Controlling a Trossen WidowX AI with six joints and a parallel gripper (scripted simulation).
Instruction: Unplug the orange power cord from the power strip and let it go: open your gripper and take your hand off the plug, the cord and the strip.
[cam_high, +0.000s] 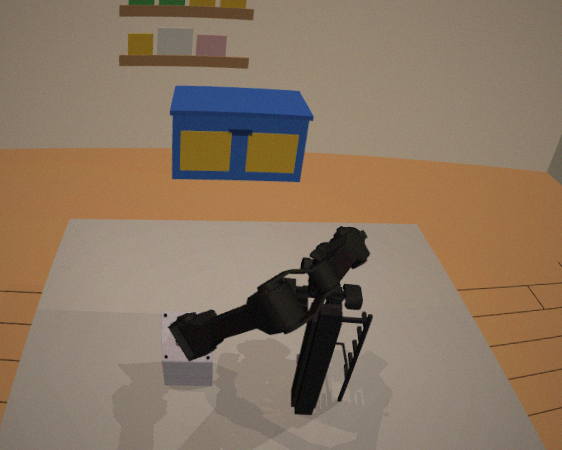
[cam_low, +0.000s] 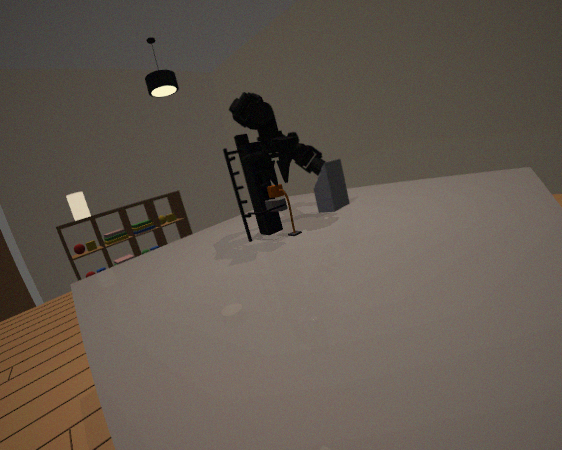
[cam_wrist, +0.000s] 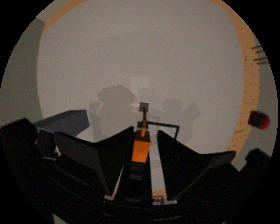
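The orange plug (cam_low: 275, 191) (cam_wrist: 141, 150) sits against the tall dark upright body, seemingly the power strip (cam_high: 319, 360) (cam_low: 270, 225). A grey block (cam_low: 276, 204) is just below the plug. Whether the prongs are seated cannot be seen. The orange cord (cam_low: 291, 215) (cam_wrist: 144, 119) runs from the plug down to a small dark plate (cam_low: 295, 233) (cam_wrist: 144, 106) on the table. My gripper (cam_low: 281, 182) (cam_wrist: 145, 131) is partly open and holds nothing, its fingertips just above the plug in the exterior view. In the wrist view the plug shows between the fingers. The top view hides the plug and fingertips.
A thin black pegged rack (cam_high: 356, 357) (cam_low: 237, 195) stands beside the strip, with a bar reaching toward the plug. My arm (cam_high: 280, 305) bends over from the blue-grey base block (cam_high: 188, 373) (cam_low: 332, 187) (cam_wrist: 65, 123). The table (cam_high: 150, 260) (cam_low: 350, 325) has visible edges.
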